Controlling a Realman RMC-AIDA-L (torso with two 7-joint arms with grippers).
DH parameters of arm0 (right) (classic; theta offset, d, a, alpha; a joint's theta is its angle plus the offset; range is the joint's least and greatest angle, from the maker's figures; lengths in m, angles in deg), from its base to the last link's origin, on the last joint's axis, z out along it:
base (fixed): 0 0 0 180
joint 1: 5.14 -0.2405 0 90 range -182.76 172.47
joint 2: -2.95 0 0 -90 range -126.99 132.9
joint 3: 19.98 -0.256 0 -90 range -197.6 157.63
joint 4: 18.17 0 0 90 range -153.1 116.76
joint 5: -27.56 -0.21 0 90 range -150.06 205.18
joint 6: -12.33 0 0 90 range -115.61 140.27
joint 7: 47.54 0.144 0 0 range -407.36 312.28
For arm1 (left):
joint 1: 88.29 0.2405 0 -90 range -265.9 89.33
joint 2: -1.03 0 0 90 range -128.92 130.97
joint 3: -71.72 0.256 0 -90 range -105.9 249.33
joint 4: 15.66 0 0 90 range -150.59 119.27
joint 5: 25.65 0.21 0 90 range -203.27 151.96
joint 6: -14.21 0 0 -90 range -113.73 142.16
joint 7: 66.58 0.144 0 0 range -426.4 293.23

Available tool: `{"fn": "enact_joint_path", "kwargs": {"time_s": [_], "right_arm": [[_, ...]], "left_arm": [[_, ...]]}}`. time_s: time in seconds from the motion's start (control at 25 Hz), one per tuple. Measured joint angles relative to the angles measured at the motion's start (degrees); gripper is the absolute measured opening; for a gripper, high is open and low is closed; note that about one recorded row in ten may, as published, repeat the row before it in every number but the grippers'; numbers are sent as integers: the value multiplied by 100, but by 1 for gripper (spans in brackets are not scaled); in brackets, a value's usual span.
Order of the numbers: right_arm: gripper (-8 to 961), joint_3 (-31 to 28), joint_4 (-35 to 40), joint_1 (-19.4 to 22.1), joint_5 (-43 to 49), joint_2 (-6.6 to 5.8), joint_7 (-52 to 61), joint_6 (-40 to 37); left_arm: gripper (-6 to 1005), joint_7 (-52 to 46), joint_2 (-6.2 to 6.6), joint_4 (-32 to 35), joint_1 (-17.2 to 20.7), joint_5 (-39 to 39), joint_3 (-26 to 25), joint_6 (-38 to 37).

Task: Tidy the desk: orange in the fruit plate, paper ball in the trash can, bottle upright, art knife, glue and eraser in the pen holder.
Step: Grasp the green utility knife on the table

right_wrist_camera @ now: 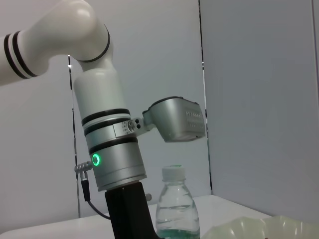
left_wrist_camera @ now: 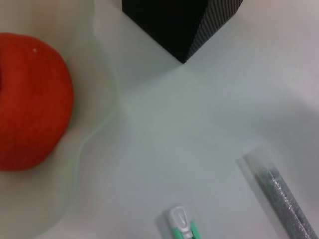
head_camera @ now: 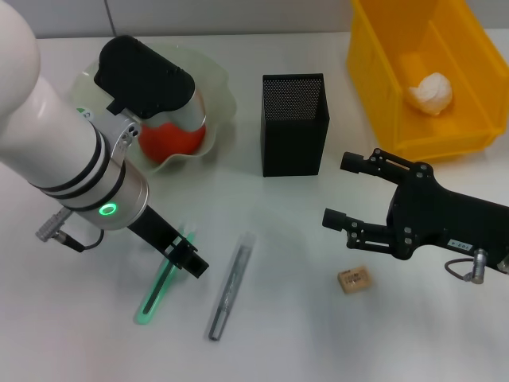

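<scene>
The orange [head_camera: 171, 139] lies in the pale-green fruit plate [head_camera: 219, 83] at the back left. On the desk [head_camera: 318, 342], my left gripper [head_camera: 187, 261] hangs low over the mint-green art knife [head_camera: 161, 285]. The grey glue [head_camera: 229, 286] lies just right of the knife. The tan eraser [head_camera: 354, 279] lies in front of my right gripper [head_camera: 338, 191], which is open and holds nothing. The paper ball [head_camera: 431, 91] sits in the yellow trash can [head_camera: 374, 72]. The bottle [right_wrist_camera: 177, 209] stands upright in the right wrist view; my left arm hides it in the head view.
The black mesh pen holder [head_camera: 294, 123] stands between the plate and the trash can. The left wrist view shows the orange [left_wrist_camera: 30, 99], the plate's rim [left_wrist_camera: 94, 129], the pen holder's corner [left_wrist_camera: 184, 25], the glue [left_wrist_camera: 284, 199] and the knife's white tip [left_wrist_camera: 180, 221].
</scene>
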Motion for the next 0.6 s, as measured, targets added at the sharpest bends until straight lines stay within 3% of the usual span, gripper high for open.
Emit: {"fn": "enact_joint_path", "kwargs": {"time_s": [0.6], "right_arm": [[827,0,0,7,0,0,0,0]], "left_arm": [[696,13,0,-271,-114,11,24,81]]}}
